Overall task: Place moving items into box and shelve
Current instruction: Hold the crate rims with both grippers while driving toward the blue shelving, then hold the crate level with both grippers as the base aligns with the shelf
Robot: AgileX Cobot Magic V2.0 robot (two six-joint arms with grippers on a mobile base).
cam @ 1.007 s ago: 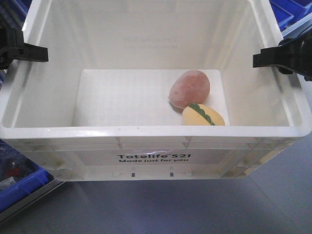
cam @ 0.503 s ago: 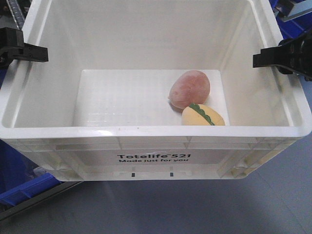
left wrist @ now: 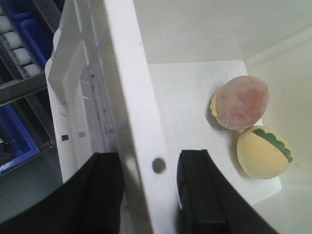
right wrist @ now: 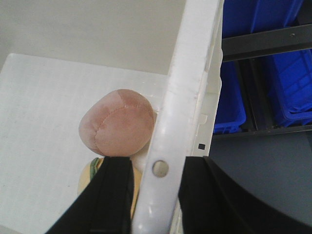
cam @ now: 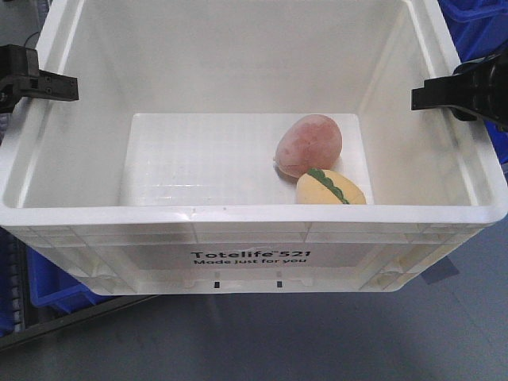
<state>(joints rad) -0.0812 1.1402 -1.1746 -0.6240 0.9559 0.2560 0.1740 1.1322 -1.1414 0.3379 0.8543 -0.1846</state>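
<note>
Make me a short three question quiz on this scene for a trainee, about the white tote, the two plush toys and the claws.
1. True or false: the pink plush toy and the yellow plush toy lie in the half of the tote nearer the left claw.
2. What do the left claw and the right claw each clamp? A) the tote's side rim B) a plush toy C) nothing, they hang open
3. Fill in: the toy nearer the tote's printed front wall is the ____ one.
Key: 1 false, they lie nearer the right claw. 2 A. 3 yellow.
</note>
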